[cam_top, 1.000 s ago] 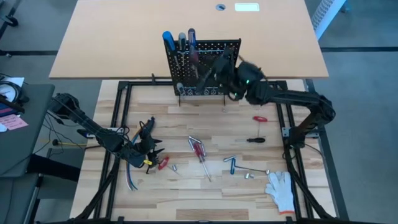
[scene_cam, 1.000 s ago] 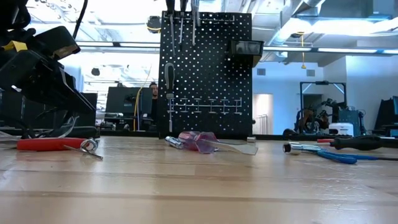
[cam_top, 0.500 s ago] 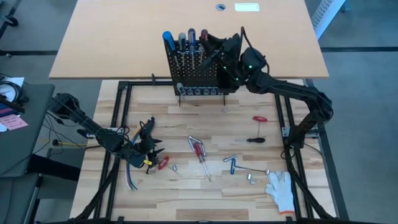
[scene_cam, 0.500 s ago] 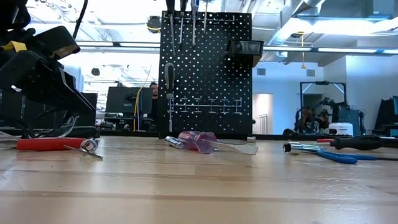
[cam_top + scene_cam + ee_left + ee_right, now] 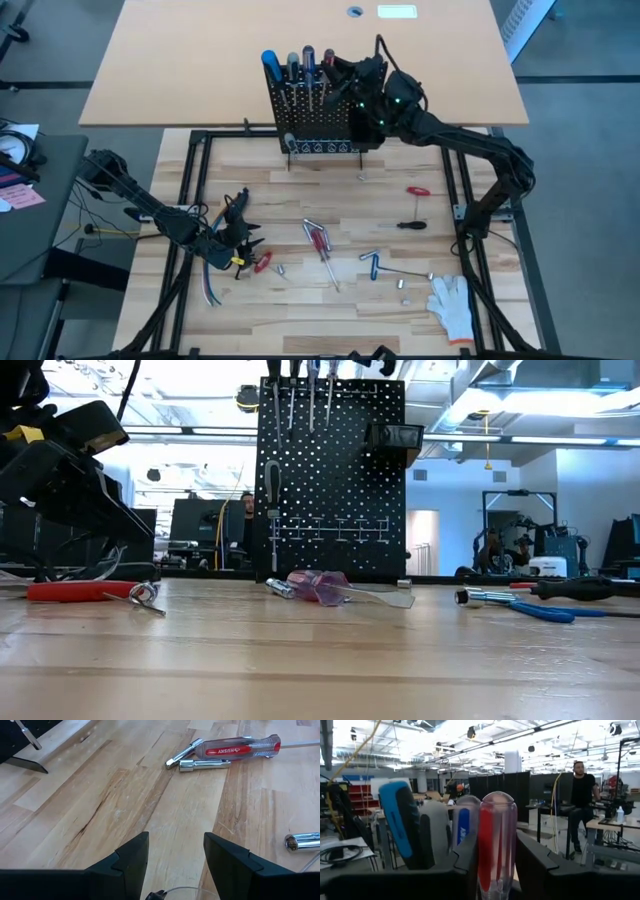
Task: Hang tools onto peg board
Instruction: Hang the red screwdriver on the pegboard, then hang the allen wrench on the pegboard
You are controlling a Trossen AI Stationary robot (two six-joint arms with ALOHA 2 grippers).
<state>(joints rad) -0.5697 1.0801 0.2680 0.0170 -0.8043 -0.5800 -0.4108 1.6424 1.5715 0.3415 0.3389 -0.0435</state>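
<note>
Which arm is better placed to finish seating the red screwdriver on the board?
Right. The right gripper is at the top of the peg board, its fingers around the red-handled screwdriver. The left gripper sits open, low over the table, away from the board.

A pale plank worktop [image 5: 330, 300] sits inside a black frame [image 5: 190, 190], with a tan table [image 5: 200, 60] on the far side. Beyond, an open workshop — bright ceiling lights [image 5: 520, 735], dark monitors [image 5: 190, 520], grey floor [image 5: 580, 150] — and a person [image 5: 580, 795] standing far right.
</note>
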